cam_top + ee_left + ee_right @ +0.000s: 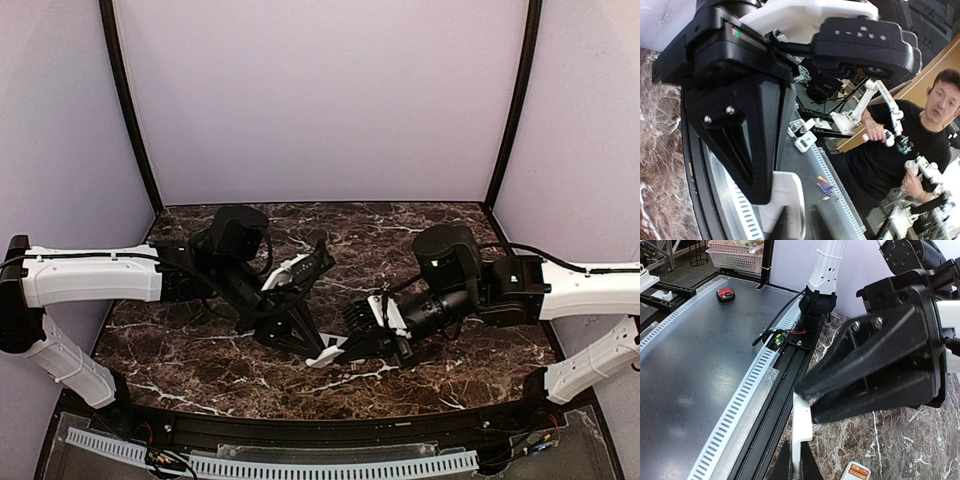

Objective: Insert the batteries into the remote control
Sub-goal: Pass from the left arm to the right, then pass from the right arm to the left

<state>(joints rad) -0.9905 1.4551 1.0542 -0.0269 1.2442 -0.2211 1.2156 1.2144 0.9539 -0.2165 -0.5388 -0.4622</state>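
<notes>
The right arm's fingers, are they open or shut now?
Shut. In the right wrist view, the right fingers pinch the top edge of a thin white plate, and no gap shows between them.

A robotics lab: a lavender-walled enclosure (pixel 320 100) around a marble-patterned table (pixel 400 225), slotted cable ducts (pixel 735 410) along a metal bench (pixel 690 365), and an operator (pixel 920 150) gripping small white leader arms (pixel 883 97).
</notes>
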